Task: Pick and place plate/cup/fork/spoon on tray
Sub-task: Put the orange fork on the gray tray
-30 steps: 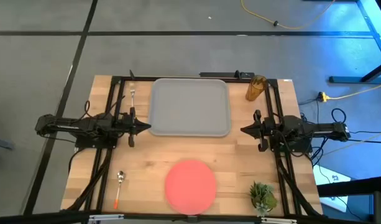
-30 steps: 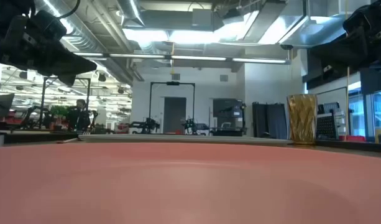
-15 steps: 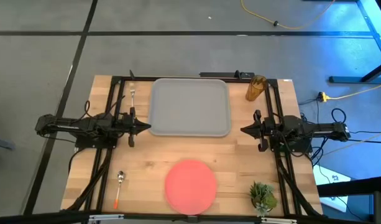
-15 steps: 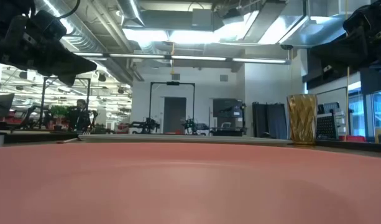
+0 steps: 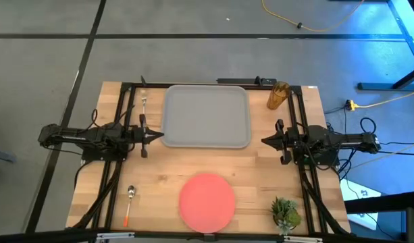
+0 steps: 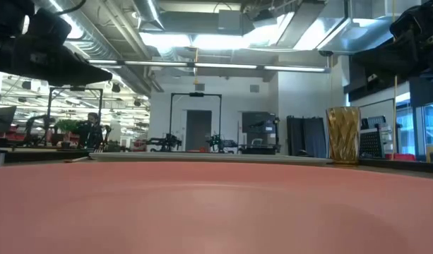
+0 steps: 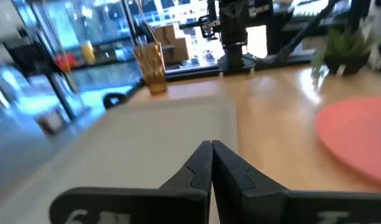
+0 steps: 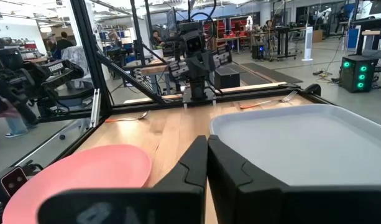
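Change: left gripper (image 5: 156, 136) has turned slightly at the wrist since a second ago; in the low view its dark body sits a little differently. All objects lie as before.
Left gripper: fingers pressed together, grasping nothing, poised just beside the tray's (image 5: 207, 116) left edge.
Right gripper (image 5: 267, 140): fingers clenched and empty, hovering just off the tray's right edge, unmoved.
Tray: bare, at the table's far middle.
Plate (image 5: 207, 200): on the wood near the front edge, apart from the tray.
Cup (image 5: 277, 95): upright beyond the tray's far right corner.
Fork (image 5: 144, 102): left of the tray, far side.
Spoon (image 5: 130, 202): front left, left of the plate.
Plant (image 5: 285, 212): front right corner.
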### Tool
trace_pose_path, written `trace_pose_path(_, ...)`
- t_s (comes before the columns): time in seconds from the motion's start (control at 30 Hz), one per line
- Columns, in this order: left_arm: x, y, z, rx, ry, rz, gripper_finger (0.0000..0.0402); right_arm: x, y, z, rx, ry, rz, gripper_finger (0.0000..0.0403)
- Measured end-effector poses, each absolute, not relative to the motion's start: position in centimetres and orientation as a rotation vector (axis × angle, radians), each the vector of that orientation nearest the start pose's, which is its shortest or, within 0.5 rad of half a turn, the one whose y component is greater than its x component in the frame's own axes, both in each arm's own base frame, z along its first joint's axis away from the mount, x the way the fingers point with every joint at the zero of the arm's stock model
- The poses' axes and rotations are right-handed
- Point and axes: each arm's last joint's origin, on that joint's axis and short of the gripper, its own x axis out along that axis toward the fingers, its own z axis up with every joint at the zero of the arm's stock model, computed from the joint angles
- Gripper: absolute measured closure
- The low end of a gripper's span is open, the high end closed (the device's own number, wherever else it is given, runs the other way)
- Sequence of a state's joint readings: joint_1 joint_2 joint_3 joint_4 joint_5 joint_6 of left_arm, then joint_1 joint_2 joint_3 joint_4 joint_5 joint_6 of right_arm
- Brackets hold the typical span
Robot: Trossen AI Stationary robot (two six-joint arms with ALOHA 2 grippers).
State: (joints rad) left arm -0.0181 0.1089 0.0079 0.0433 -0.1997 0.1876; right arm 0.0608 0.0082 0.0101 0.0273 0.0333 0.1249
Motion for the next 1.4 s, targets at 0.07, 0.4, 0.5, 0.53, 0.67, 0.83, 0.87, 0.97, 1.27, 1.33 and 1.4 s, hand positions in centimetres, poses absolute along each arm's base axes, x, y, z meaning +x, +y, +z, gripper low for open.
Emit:
trace_pose_path(0.07,10.3,0.4,16.2,0.239,0.078,0.174,0.0401,9.7,0.5,16.9,0.128,-0.028,0.03,0.0391)
trace_pose_path(0.4,10.4,0.4,16.3,0.233,0.062,0.168,0.0401,9.7,0.5,16.9,0.126,-0.03,0.03,0.0391)
trace_pose_path(0.5,10.3,0.4,16.3,0.092,0.049,0.198,0.0401,9.7,0.5,16.9,0.127,-0.031,0.03,0.0391)
trace_pose_path(0.53,10.3,0.5,16.4,-0.01,0.032,0.23,0.0401,9.7,0.5,16.9,0.128,-0.032,0.03,0.0391)
trace_pose_path(0.67,10.1,0.8,18.0,-0.461,-0.091,0.307,0.0401,9.7,0.5,16.9,0.127,-0.033,0.032,0.0391)
trace_pose_path(0.83,9.3,0.3,22.9,-0.508,-0.133,0.152,0.0401,9.7,0.5,16.9,0.125,-0.033,0.031,0.0391)
trace_pose_path(0.87,9.0,0.3,24.1,-0.517,-0.124,0.154,0.0401,9.7,0.5,16.9,0.125,-0.033,0.031,0.0391)
trace_pose_path(0.97,8.3,0.3,27.4,-0.545,-0.01,0.192,0.0401,9.7,0.5,16.9,0.125,-0.033,0.031,0.0391)
trace_pose_path(1.27,8.3,0.5,34.0,-0.843,0.495,0.557,0.0401,9.7,0.5,16.9,0.124,-0.033,0.03,0.0391)
trace_pose_path(1.33,8.4,0.4,34.6,-0.923,0.623,0.651,0.0401,9.7,0.5,16.9,0.124,-0.033,0.03,0.0391)
trace_pose_path(1.4,8.8,0.3,34.9,-0.994,0.731,0.732,0.0401,9.7,0.5,17.0,0.124,-0.033,0.03,0.0391)
